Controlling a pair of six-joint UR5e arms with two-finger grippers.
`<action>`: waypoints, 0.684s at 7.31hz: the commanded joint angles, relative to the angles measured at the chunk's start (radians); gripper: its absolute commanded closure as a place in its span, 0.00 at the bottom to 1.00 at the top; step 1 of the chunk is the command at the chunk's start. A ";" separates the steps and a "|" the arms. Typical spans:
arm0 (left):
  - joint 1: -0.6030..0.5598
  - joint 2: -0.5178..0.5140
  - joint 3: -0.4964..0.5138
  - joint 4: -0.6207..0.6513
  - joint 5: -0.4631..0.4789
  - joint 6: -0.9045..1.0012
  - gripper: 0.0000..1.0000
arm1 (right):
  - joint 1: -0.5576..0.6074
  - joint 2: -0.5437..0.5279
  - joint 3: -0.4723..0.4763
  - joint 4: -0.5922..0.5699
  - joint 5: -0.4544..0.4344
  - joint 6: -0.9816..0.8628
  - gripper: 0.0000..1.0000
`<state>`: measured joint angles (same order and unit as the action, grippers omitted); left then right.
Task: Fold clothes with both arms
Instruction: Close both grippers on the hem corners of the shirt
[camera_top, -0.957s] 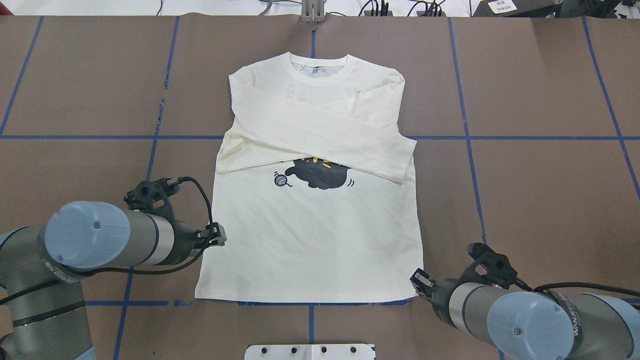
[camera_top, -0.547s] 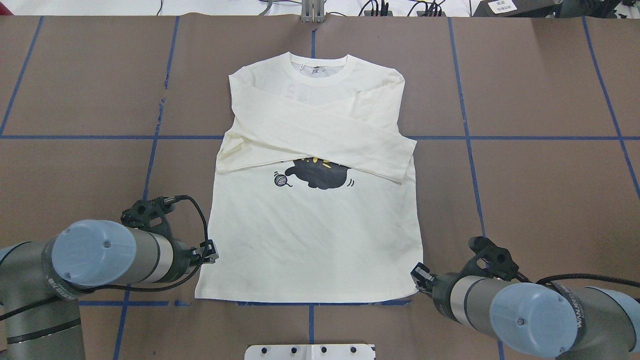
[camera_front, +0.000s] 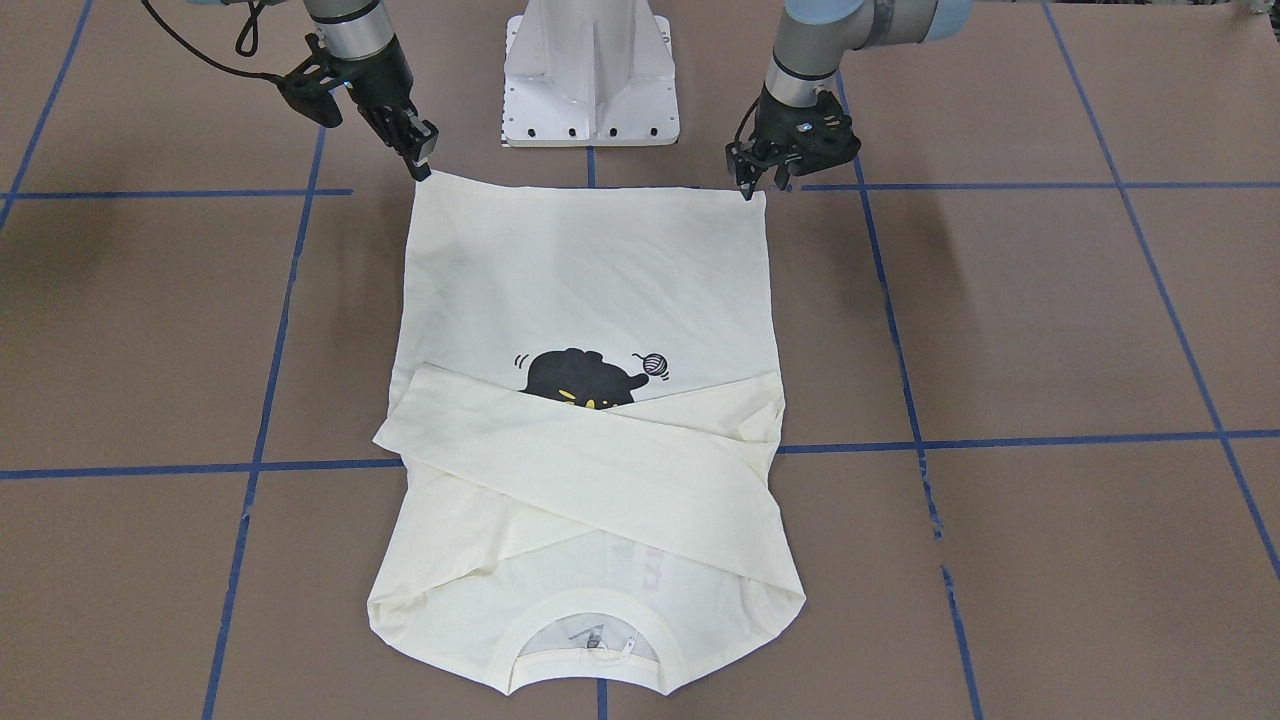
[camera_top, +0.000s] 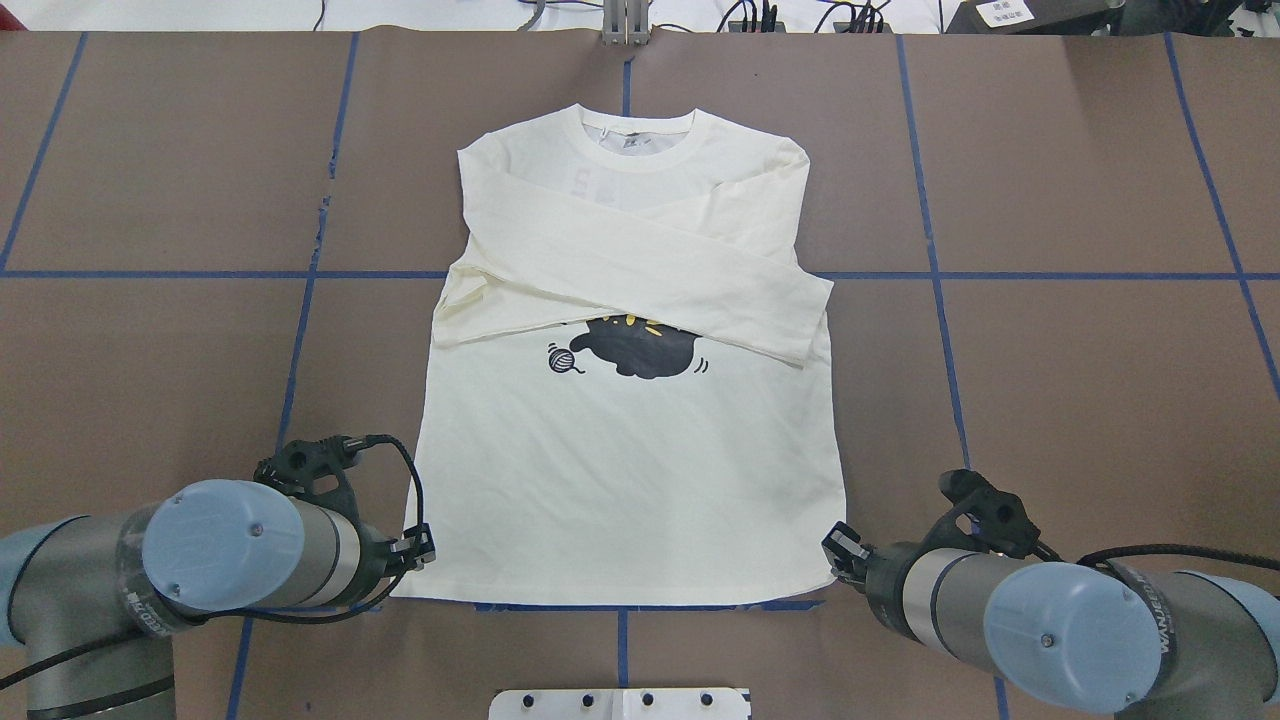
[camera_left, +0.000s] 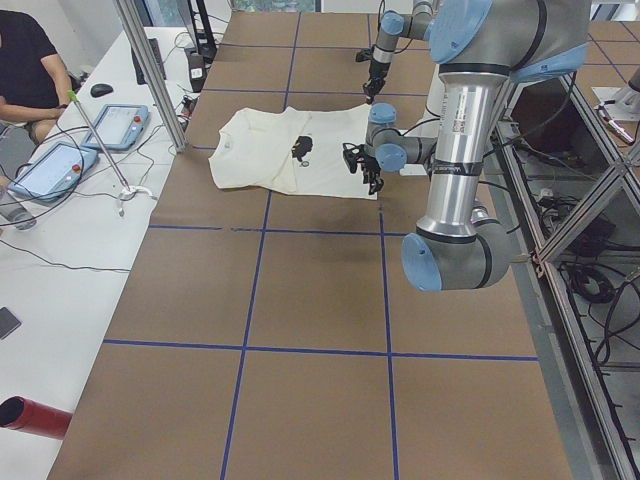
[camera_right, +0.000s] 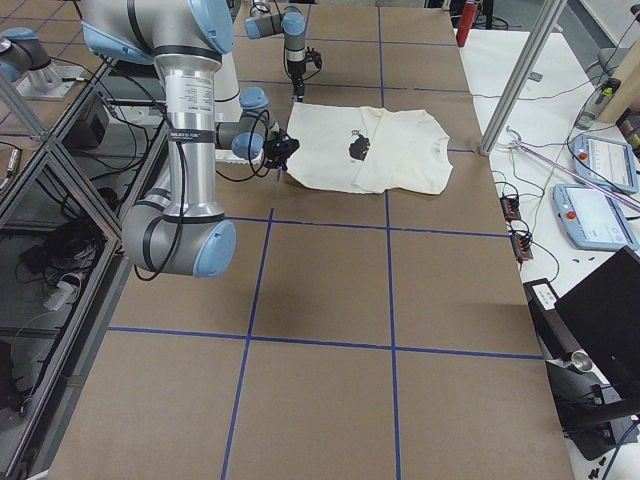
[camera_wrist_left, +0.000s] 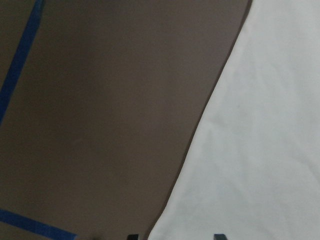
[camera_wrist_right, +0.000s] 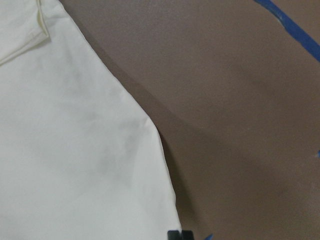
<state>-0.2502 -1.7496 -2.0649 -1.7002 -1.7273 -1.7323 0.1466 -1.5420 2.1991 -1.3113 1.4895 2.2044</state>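
The cream shirt (camera_top: 630, 480) lies flat on the brown table with its black cat print (camera_top: 640, 350) facing up. Both sleeves are crossed over the chest, and the collar is at the far edge. My left gripper (camera_top: 425, 550) sits low at the hem's near-left corner, open, and the shirt's side edge (camera_wrist_left: 260, 150) runs between its fingertips. My right gripper (camera_top: 835, 560) is at the near-right hem corner. Its fingertips (camera_wrist_right: 179, 235) are together on that corner of the shirt (camera_wrist_right: 75, 150). In the front-facing view the left gripper (camera_front: 755, 185) and right gripper (camera_front: 422, 165) flank the hem.
Blue tape lines (camera_top: 935, 275) divide the brown table cover into squares. The robot's white base plate (camera_top: 620, 703) is just behind the hem. A seated person (camera_left: 25, 60) and tablets (camera_left: 120, 125) are at a side bench beyond the table.
My left arm has drawn back along the shirt's left side, from mid-body down to the hem corner. The right gripper has shifted only slightly at its corner.
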 joint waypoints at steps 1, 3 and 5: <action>0.023 -0.004 0.005 0.002 -0.002 0.002 0.43 | 0.001 0.000 0.001 0.000 0.000 0.000 1.00; 0.046 -0.016 0.025 0.001 -0.002 0.013 0.45 | 0.001 0.000 0.001 0.000 0.000 0.000 1.00; 0.046 -0.018 0.031 0.001 0.000 0.013 0.46 | 0.007 -0.001 -0.001 0.000 0.000 -0.003 1.00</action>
<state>-0.2052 -1.7649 -2.0367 -1.6996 -1.7278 -1.7208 0.1500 -1.5427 2.1992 -1.3116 1.4895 2.2030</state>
